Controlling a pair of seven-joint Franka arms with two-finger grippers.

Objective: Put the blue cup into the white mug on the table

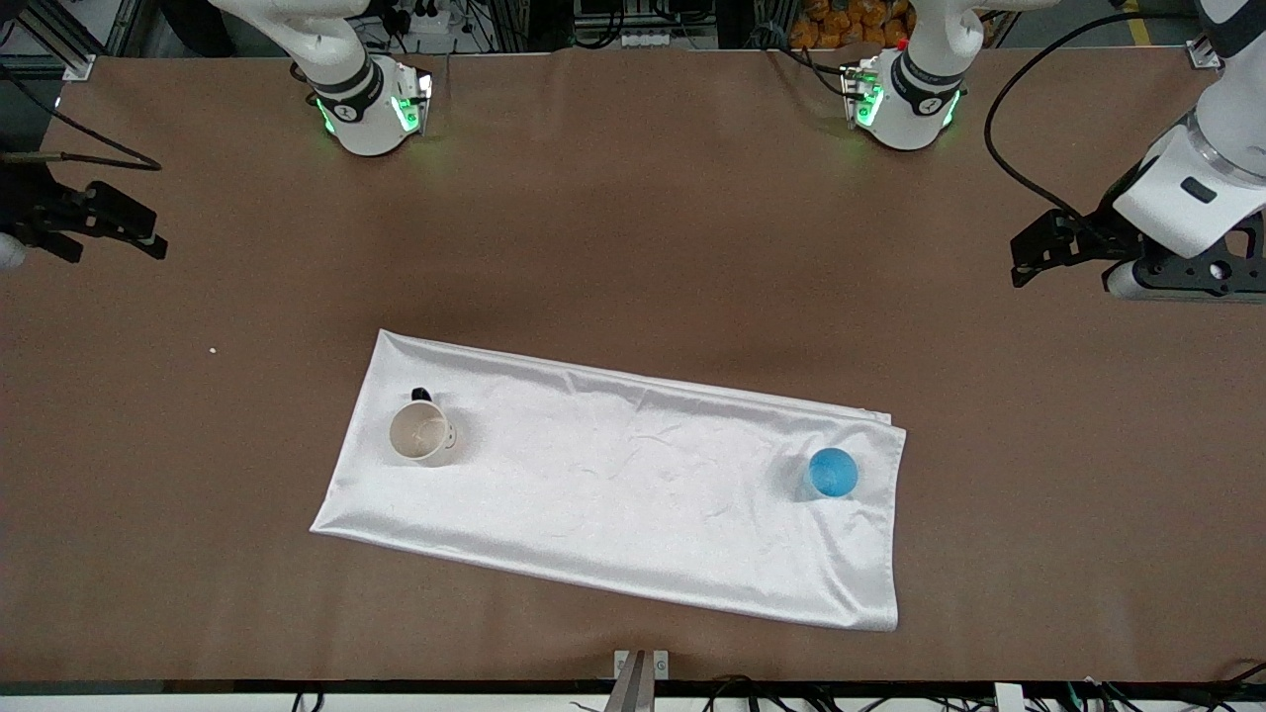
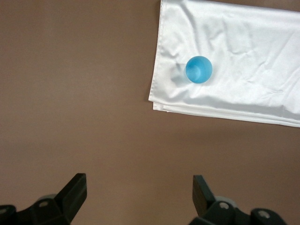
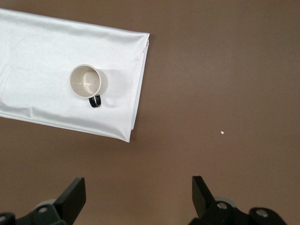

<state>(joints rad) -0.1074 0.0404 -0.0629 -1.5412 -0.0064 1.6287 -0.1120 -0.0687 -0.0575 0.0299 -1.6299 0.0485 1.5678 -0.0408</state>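
Observation:
The blue cup stands upright on a shiny white cloth, near the cloth's end toward the left arm; it also shows in the left wrist view. The white mug stands upright and empty on the same cloth near the right arm's end, dark handle toward the robots; it shows in the right wrist view. My left gripper is open and empty, up over bare table at the left arm's end. My right gripper is open and empty over bare table at the right arm's end.
The cloth lies slanted across the middle of the brown table. A tiny white speck lies on the table toward the right arm's end. Both arm bases stand along the table edge farthest from the front camera.

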